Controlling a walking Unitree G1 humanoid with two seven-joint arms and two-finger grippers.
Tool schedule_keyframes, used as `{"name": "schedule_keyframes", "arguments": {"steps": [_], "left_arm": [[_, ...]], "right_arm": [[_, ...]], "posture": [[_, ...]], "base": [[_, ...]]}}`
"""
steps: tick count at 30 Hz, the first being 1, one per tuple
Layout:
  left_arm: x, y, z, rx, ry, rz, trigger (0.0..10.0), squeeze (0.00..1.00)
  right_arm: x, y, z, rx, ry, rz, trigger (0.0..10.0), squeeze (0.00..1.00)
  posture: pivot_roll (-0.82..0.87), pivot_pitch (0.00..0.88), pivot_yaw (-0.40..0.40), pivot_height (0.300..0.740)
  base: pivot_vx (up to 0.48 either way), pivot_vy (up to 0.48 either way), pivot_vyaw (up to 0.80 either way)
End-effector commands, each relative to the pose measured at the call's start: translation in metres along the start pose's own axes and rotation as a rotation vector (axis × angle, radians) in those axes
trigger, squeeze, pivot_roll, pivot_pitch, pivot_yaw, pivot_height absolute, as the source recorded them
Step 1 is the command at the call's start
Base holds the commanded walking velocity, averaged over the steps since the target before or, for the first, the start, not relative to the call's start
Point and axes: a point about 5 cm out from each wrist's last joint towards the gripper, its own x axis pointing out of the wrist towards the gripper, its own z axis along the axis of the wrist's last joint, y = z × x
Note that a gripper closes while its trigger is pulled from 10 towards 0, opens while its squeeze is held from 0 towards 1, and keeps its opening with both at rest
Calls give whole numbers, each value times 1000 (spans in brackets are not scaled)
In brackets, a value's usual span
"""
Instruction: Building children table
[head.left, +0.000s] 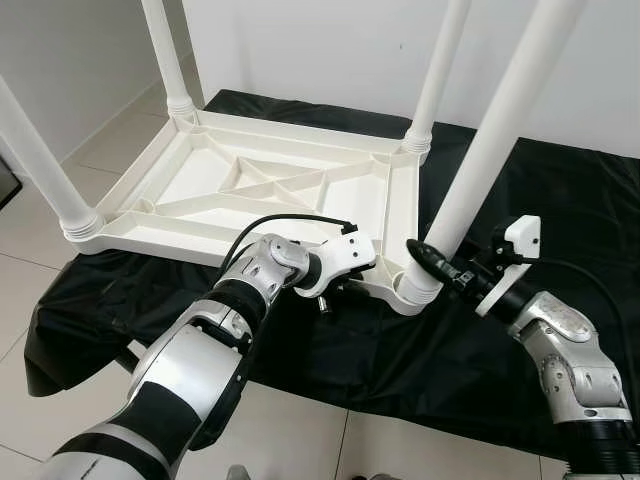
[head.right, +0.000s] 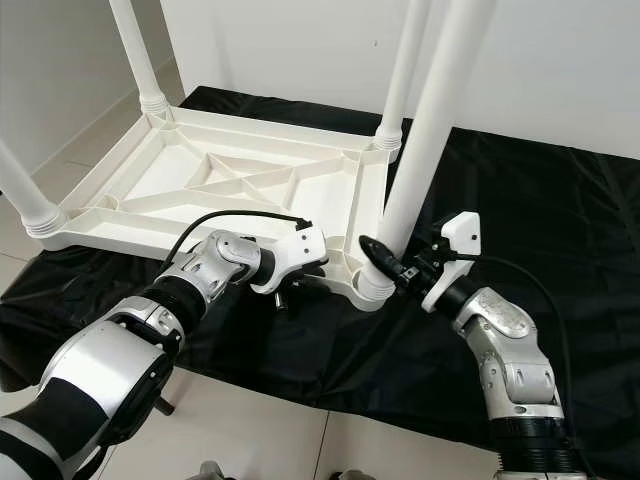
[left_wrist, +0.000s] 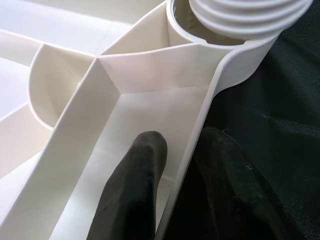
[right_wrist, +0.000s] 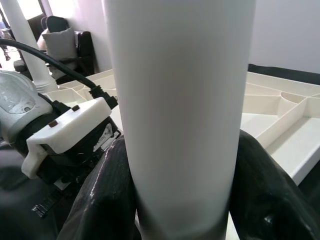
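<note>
While black cloth (head.left: 420, 350) underlies the upturned white table (head.left: 270, 185), my right gripper (head.left: 428, 256) grasps its five-o'clock leg (head.left: 480, 160); my left gripper (left_wrist: 172, 195) pinches the rim (left_wrist: 200, 120).

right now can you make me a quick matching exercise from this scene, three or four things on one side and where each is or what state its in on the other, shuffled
Things:
1. left gripper
2. right gripper
3. table top
4. black sheet

States:
A. spread on the work surface under the table
B. lying upside down with its legs pointing up
C. fingers on either side of the table's near rim wall
D. closed around the near right leg, low by its socket

Pairs: 1-C, 2-D, 3-B, 4-A
</note>
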Motion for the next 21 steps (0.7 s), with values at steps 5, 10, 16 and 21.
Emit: {"name": "schedule_keyframes", "arguments": {"steps": [5, 10, 16, 21], "left_arm": [[-1, 7, 8, 4, -31, 73, 10000, 0], [-2, 7, 7, 2, -31, 75, 10000, 0], [-2, 8, 7, 2, -32, 76, 10000, 0], [-3, 8, 8, 1, -34, 77, 10000, 0]], "right_arm": [[4, 8, -15, 55, 57, 40, 10000, 0], [4, 2, -17, 33, 65, 20, 10000, 0], [5, -4, -20, 11, 81, -9, 10000, 0], [6, -4, -23, 28, 86, -22, 10000, 0]], "posture": [[-74, 51, -3, 740], [-75, 54, -1, 740], [-75, 59, -2, 740], [-73, 61, -1, 740]], "base": [[0, 0, 0], [0, 0, 0], [0, 0, 0], [0, 0, 0]]}}
